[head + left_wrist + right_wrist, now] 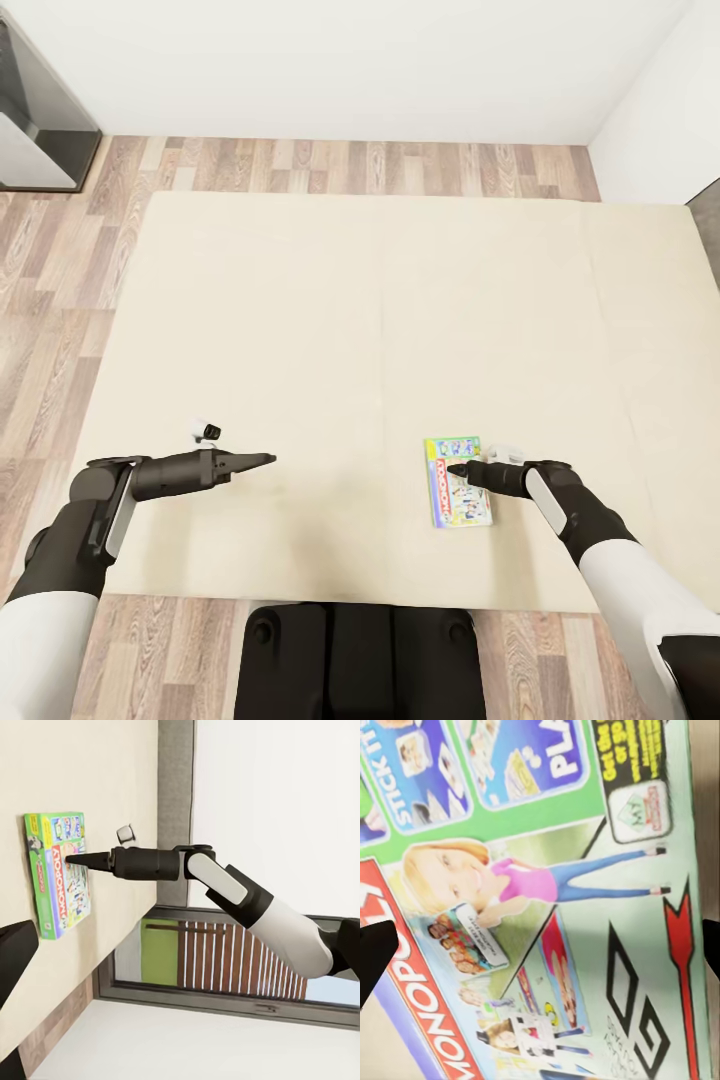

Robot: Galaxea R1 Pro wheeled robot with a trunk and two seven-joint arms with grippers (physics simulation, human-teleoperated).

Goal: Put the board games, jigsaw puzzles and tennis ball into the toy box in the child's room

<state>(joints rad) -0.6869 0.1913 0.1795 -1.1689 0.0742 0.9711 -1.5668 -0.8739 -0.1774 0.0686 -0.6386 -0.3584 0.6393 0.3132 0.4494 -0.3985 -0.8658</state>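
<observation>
Looking down from the head view, you see the cream bed [380, 330] spread across the wooden floor [60, 300], with the white wall [350, 60] beyond it. One board game [457, 481], a Monopoly box with a green border, lies flat on the bed near the robot's edge, on the right side. Your right gripper [455, 469] points toward the left, its tip over the box's upper half. Your left gripper [268, 459] is well apart from the box, extended over bare mattress and pointing right. From this view both sets of jaws taper to a single point, but they are open, seen edge-on.

From the left wrist view, you see the board game [60, 870] lying on the bed [112, 780] with the right gripper [71, 859] at its top surface; whether it touches cannot be told. The jaws are wide open, empty. A window [232, 960] is visible behind the right arm.

From the right wrist view, you see the board game [540, 900] lid very close, with the "MONOPOLY" lettering and cartoon figures legible. Dark fingertips [375, 956] sit at opposite picture edges, so the right jaws are wide open.
</observation>
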